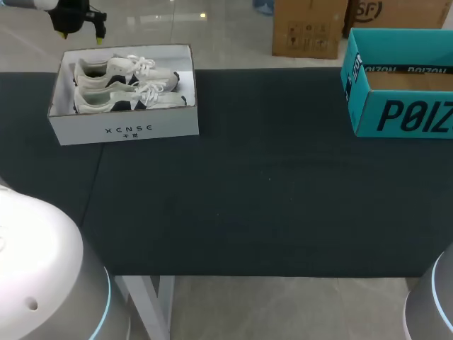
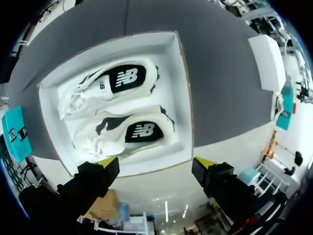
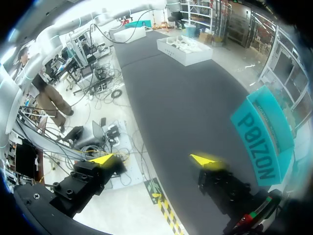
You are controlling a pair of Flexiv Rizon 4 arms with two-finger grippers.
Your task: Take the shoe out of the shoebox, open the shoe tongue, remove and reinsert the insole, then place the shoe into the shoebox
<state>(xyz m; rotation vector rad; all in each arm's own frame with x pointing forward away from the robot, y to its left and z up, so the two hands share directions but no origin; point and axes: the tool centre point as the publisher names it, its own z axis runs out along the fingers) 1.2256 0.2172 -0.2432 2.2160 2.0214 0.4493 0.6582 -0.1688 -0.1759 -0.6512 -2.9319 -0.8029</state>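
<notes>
Two white shoes, one [image 1: 124, 69] farther back and one [image 1: 122, 97] nearer, are seen side by side in the open white shoebox [image 1: 124, 130], both pointing the same way. The shoebox is set at the far left of the dark table [image 1: 269, 198]. The left gripper [image 1: 81, 32] is held above the shoebox's far edge; its yellow-tipped fingers are spread wide and nothing is gripped. An open teal box [image 1: 403, 113] is placed at the far right, well apart from the shoebox. The right gripper [image 3: 154, 159] is held near the teal box, its fingers likewise spread and empty.
</notes>
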